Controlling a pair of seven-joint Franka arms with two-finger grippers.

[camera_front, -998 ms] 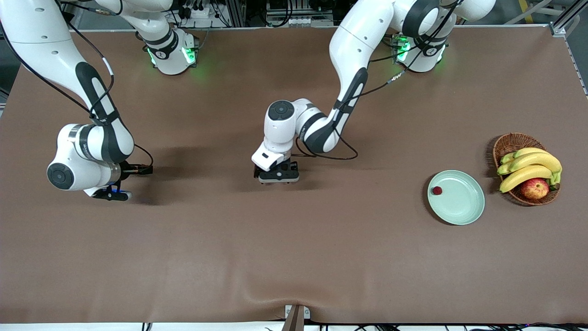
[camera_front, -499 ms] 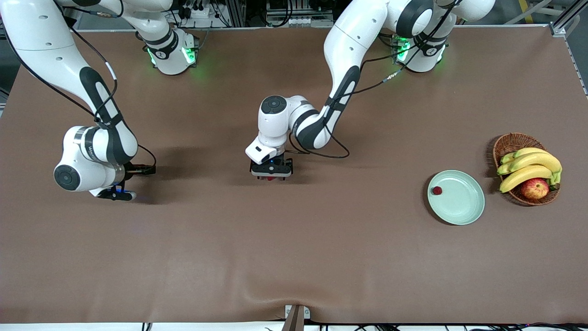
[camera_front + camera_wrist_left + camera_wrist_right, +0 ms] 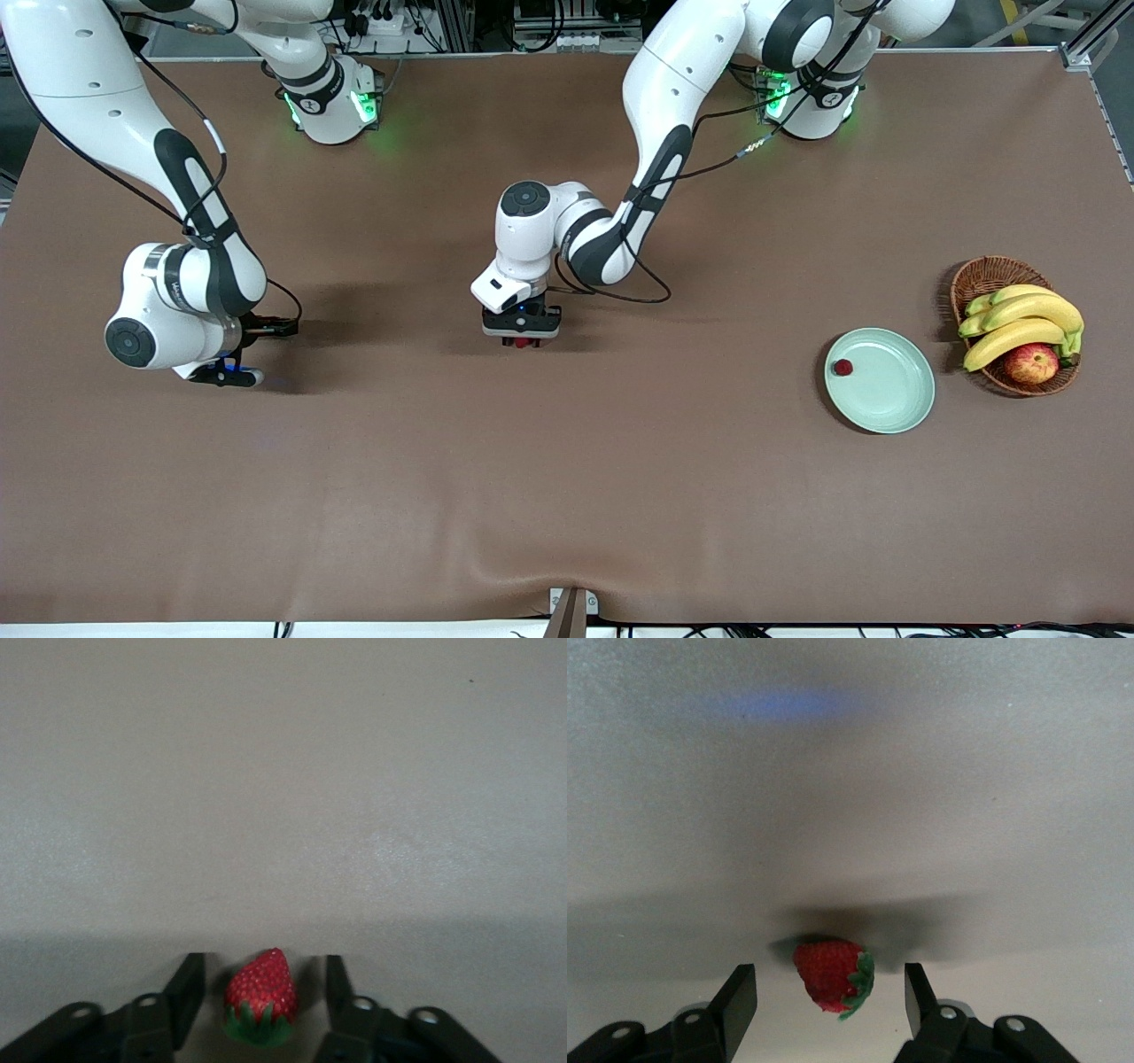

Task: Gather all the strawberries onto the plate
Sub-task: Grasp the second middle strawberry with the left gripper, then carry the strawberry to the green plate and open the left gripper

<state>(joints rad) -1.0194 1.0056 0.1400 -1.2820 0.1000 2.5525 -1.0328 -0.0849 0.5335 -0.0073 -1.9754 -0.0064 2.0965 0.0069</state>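
One strawberry (image 3: 261, 997) lies on the brown table between the fingers of my left gripper (image 3: 262, 967), which is low at the table's middle (image 3: 521, 335); a narrow gap shows on each side of the berry. Another strawberry (image 3: 831, 974) lies between the wide-open fingers of my right gripper (image 3: 828, 979), down at the right arm's end of the table (image 3: 226, 374); the hand hides this berry in the front view. A third strawberry (image 3: 842, 367) rests inside the mint-green plate (image 3: 890, 399), near its rim, on the side toward the table's middle.
A wicker basket (image 3: 985, 275) with bananas (image 3: 1019, 321) and an apple (image 3: 1031, 363) stands beside the plate, closer to the table's end. The brown tablecloth (image 3: 567, 496) has a small ripple at its front edge.
My left gripper has shifted slightly toward the right arm's end and come down around its strawberry. The right hand moved a little toward the table's middle, then held still.
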